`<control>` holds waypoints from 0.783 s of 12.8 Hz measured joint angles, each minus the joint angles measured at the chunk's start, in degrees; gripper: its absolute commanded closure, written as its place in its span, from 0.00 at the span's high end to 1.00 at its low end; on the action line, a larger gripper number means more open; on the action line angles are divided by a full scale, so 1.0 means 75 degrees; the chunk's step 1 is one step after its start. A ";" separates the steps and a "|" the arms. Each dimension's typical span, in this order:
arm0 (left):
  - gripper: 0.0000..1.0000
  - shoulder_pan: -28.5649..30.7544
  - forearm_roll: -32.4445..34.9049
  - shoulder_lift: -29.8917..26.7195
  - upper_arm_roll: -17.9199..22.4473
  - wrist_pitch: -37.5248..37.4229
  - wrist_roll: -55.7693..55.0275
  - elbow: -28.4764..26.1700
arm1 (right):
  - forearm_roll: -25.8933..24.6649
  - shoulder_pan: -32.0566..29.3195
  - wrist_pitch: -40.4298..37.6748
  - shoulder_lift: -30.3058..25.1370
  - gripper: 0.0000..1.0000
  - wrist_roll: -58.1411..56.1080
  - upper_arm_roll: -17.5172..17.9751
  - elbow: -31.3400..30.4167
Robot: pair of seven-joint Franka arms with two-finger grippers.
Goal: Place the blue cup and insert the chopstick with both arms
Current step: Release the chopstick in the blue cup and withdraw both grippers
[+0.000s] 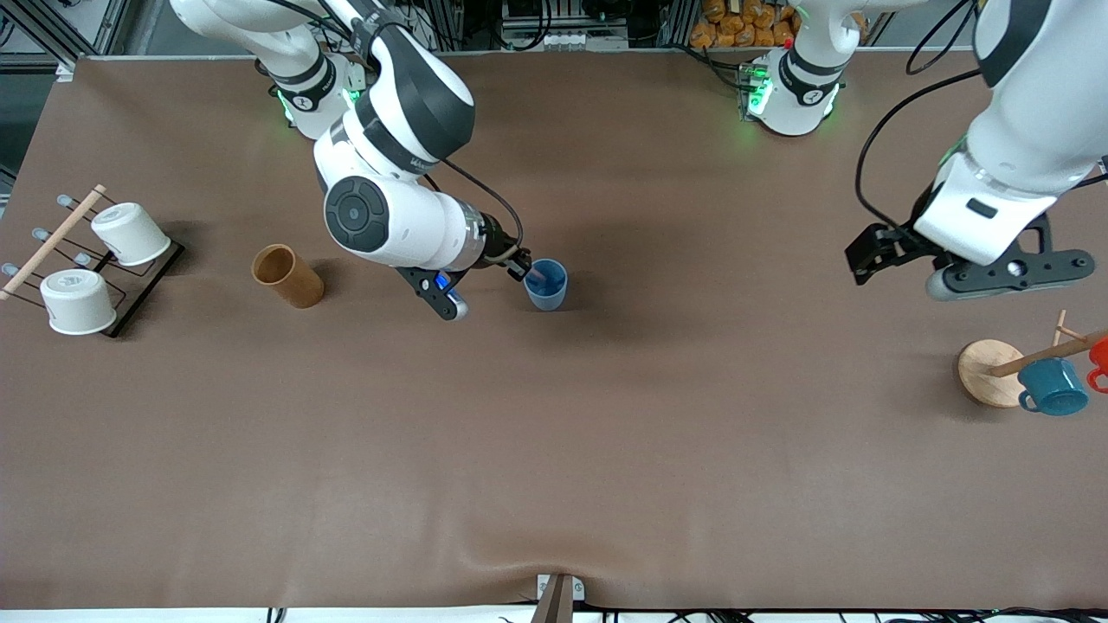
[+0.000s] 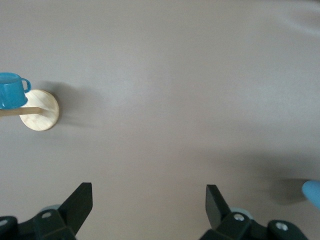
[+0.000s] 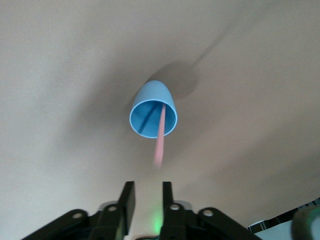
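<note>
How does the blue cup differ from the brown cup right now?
The blue cup stands upright mid-table; the brown cup stands upright too, toward the right arm's end. The blue cup holds the chopstick, leaning out over its rim; nothing shows in the brown cup. The right gripper hangs well above the blue cup; no gripper is near the brown cup. Both are plain and handleless.

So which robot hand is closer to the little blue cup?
Right. The right gripper is well above the blue cup, by the chopstick. The left gripper waits open near the left arm's end.
</note>
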 measured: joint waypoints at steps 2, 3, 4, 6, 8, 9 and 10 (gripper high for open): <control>1.00 0.0008 -0.0436 -0.0227 0.0438 -0.0002 0.0462 -0.0228 | -0.0009 -0.0102 -0.0079 -0.0047 1.00 0.0207 -0.0105 0.0039; 1.00 0.0019 -0.0564 -0.0355 0.0637 -0.0001 0.0697 -0.0346 | -0.0016 -0.0266 -0.0435 -0.0109 1.00 0.0251 -0.0152 0.0098; 1.00 0.0029 -0.0611 -0.0484 0.0773 -0.0010 0.0857 -0.0456 | -0.0025 -0.0550 -0.1034 -0.0175 1.00 0.0245 -0.0180 0.0237; 1.00 0.0028 -0.0626 -0.0686 0.0850 -0.0109 0.0927 -0.0585 | -0.0024 -0.1371 -0.2417 -0.0297 1.00 -0.0035 -0.0203 0.0579; 1.00 0.0005 -0.0627 -0.0834 0.0846 -0.0245 0.0927 -0.0638 | -0.0024 -0.2134 -0.3392 -0.0389 1.00 -0.0396 -0.0218 0.0826; 1.00 0.0003 -0.0628 -0.0899 0.0844 -0.0266 0.0927 -0.0674 | -0.0027 -0.2436 -0.3603 -0.0424 1.00 -0.0754 -0.0221 0.0933; 1.00 0.0004 -0.0628 -0.0943 0.0844 -0.0273 0.0927 -0.0707 | -0.0036 -0.2721 -0.3737 -0.0470 1.00 -0.1341 -0.0224 0.1012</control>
